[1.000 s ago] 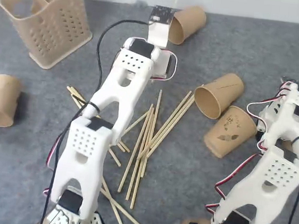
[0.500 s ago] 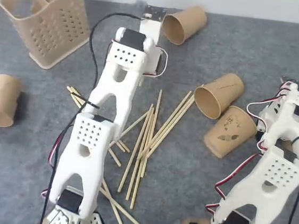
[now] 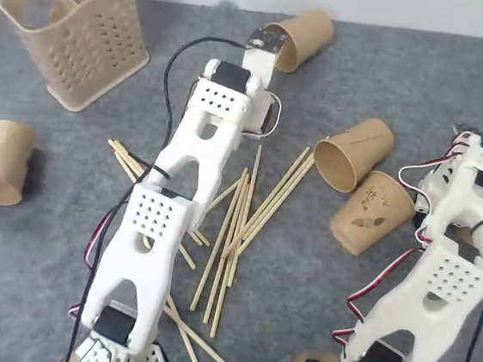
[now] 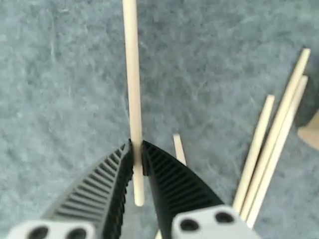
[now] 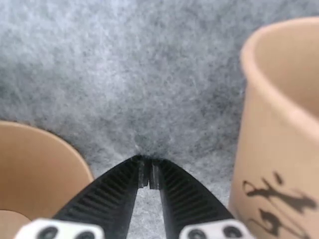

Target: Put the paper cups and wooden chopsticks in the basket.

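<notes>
Left gripper (image 4: 133, 148) is clamped on one chopstick (image 4: 130, 74), jaws pinching near its end, with the rest of the stick sticking out past the tips over the grey table (image 4: 60, 64). In the high view the left arm is stretched to the far side, its wrist just beside the far cup (image 3: 302, 34). The basket (image 3: 90, 57) stands far left, well apart from it. Loose chopsticks (image 3: 239, 220) lie mid-table and none are binned.

Right gripper (image 5: 149, 174) is closed on nothing, low over the table between the printed cup (image 5: 279, 124) and a second cup (image 5: 35, 164).

A plain cup (image 3: 354, 152) lies on its side just left of the printed one, and a left cup (image 3: 0, 162) lies near the left edge.

Step looks like the carry of the first stick, so the task is barely started. The next move calls for swinging left to the basket, getting the stick tip above a compartment opening, then releasing. The risk is the long stick catching on the rim.
</notes>
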You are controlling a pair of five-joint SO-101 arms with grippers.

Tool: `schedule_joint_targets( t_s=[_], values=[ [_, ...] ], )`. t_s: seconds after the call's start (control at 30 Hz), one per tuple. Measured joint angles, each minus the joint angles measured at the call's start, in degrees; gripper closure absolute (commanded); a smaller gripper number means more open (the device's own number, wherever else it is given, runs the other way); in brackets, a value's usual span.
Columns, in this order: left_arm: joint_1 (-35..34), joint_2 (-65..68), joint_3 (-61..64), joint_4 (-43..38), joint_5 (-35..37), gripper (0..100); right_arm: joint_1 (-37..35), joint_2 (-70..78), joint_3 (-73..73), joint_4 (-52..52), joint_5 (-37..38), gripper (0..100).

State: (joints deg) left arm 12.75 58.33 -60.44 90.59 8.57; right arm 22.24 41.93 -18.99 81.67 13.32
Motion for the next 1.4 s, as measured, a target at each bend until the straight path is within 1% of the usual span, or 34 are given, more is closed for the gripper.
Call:
schedule_joint_targets(
  t_s=[0.17, 0.33, 0.4, 0.57, 0.7, 0.8, 0.97, 1.27, 1.4],
  values=[
    [0.62, 0.62, -2.9, -2.37, 0.26, 99, 0.0, 0.0, 0.0, 0.0, 0.0, 99.0],
    [4.48, 0.62, -4.4, -2.64, -0.09, 99, 0.0, 0.0, 0.0, 0.0, 0.0, 99.0],
    [6.51, 0.62, -3.78, -2.46, -3.08, 99, 0.0, 0.0, 0.0, 0.0, 0.0, 99.0],
    [11.78, 0.62, -3.25, 1.85, -15.82, 99, 0.0, 0.0, 0.0, 0.0, 0.0, 99.0],
    [14.77, 0.62, -3.25, 5.54, -21.45, 99, 0.0, 0.0, 0.0, 0.0, 0.0, 99.0],
    [15.47, 0.62, -3.25, 7.47, -22.24, 99, 0.0, 0.0, 0.0, 0.0, 0.0, 99.0],
    [15.91, -0.18, -3.96, 7.91, -22.33, 99, 0.0, 0.0, 0.0, 0.0, 0.0, 99.0],
    [18.02, -10.55, -3.96, 8.09, -21.19, 99, 0.0, 0.0, 0.0, 0.0, 0.0, 99.0],
    [18.29, -15.91, 1.49, 8.09, -20.84, 99, 0.0, 0.0, 0.0, 0.0, 0.0, 99.0]
  ],
)
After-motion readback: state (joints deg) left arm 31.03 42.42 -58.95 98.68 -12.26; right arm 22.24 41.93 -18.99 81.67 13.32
